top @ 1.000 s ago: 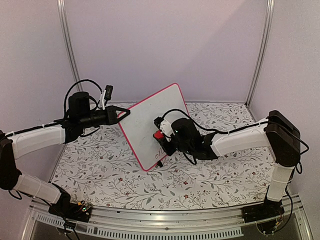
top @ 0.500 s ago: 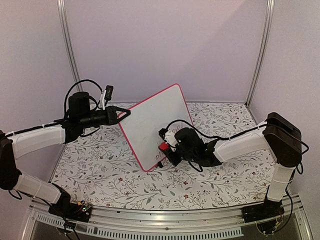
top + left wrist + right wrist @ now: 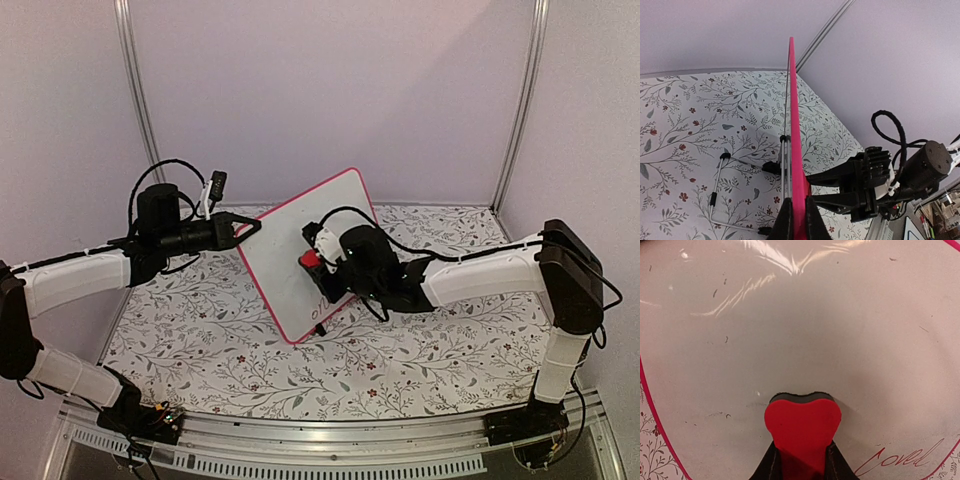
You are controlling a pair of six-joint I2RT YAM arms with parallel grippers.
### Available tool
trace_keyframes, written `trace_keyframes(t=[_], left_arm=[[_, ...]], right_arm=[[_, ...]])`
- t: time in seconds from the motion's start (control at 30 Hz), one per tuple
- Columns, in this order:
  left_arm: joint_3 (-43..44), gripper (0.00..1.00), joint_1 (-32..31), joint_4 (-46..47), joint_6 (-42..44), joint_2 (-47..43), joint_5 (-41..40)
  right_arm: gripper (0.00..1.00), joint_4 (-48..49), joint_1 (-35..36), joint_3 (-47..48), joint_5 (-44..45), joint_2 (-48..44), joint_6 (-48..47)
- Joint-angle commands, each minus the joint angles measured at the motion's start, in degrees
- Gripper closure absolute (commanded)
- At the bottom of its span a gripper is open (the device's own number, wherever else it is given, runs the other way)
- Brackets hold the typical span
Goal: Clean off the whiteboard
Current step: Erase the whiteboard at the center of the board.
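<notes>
- On the flowered tabletop (image 3: 420, 350), near the middle, I see the pink-framed whiteboard (image 3: 285, 255) propped at a tilt on its wire stand (image 3: 715, 200).
- My left gripper (image 3: 796, 212) is pinched tight on the board's pink left edge.
- My right gripper (image 3: 802, 462) is clamped on a red heart-shaped eraser (image 3: 802, 422), which it presses against the white face.
- Red script (image 3: 900, 460) shows near the board's lower corner, beside the eraser.
</notes>
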Motion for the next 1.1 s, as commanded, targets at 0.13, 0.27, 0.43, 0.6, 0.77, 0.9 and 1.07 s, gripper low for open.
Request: trace_keyframes(t=[0.13, 0.27, 0.43, 0.6, 0.77, 0.9, 1.07], left_arm=[[-0.1, 1.0, -1.2, 3.1, -2.8, -1.1, 6.9], [-0.1, 1.0, -1.1, 3.1, -2.8, -1.0, 6.8], [-0.2, 1.0, -1.2, 3.0, -2.7, -1.2, 6.6], [-0.1, 1.0, -1.1, 2.9, -2.5, -1.2, 6.6], [0.0, 1.0, -1.1, 2.7, -2.4, -1.3, 6.5], [0.0, 1.0, -1.2, 2.6, -2.5, -1.4, 6.4], [-0.1, 1.0, -1.2, 3.0, -2.7, -1.2, 6.7]], right_arm=[[0.77, 2.3, 1.3, -6.4, -1.6, 0.3, -0.4], [0.77, 2.8, 3.0, -5.2, -2.3, -0.1, -2.8], [0.77, 2.8, 4.7, -1.1, -3.5, 0.3, -4.6], [0.76, 1.2, 5.2, 4.2, -2.1, 2.7, -5.7], [0.76, -0.4, 5.3, 5.0, 0.0, 4.4, -6.1], [0.77, 0.2, 5.3, 0.0, 0.3, 3.9, -5.4], [0.77, 4.1, 6.9, -7.3, 0.9, 2.6, -5.6]])
